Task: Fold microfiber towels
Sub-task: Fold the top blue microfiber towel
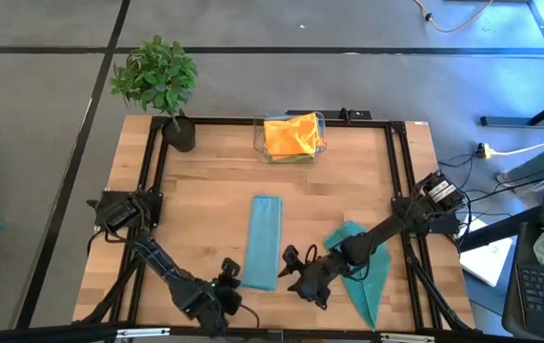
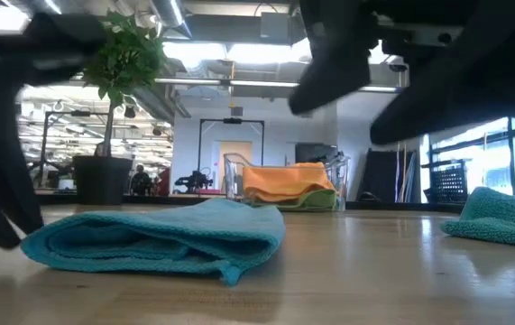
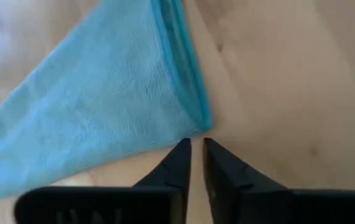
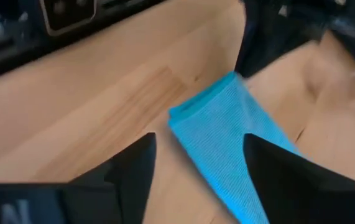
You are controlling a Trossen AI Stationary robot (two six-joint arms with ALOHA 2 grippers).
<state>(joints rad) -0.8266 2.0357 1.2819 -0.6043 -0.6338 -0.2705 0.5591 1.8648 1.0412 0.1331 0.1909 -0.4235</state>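
Now your folded teal towel [image 1: 264, 241] lies lengthwise mid-worktop [image 1: 205, 191]; left claw [image 1: 231, 270] nearly together at its near end, gripping nothing; right claw [image 1: 293, 264] spread apart just beside it.

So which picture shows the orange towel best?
The high view: it looks straight down on the orange towel lying crumpled in the clear bin at the table's far edge. The low view shows it only side-on and far off, lying on a green towel. Neither wrist view shows it at all.
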